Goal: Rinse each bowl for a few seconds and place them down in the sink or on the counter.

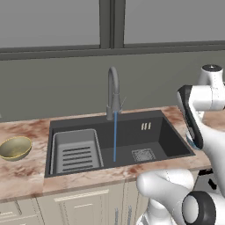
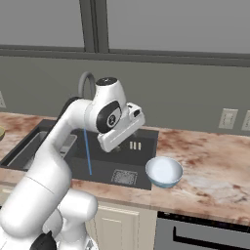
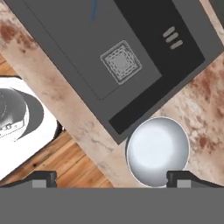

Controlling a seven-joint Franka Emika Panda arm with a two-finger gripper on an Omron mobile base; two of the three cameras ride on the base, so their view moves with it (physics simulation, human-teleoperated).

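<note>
The pale blue bowl with a whitish inside stands on the counter just right of the sink, near its front corner. In the hand view this bowl lies just above my right fingertip. My gripper is open wide and empty, hovering above the sink's front right corner. The olive-gold bowl sits on the counter left of the sink. Water runs from the gooseneck faucet into the basin.
A ribbed drying tray fills the basin's left part, and the square drain lies right of the stream. Wall outlets sit behind the right counter. A window runs along the back wall.
</note>
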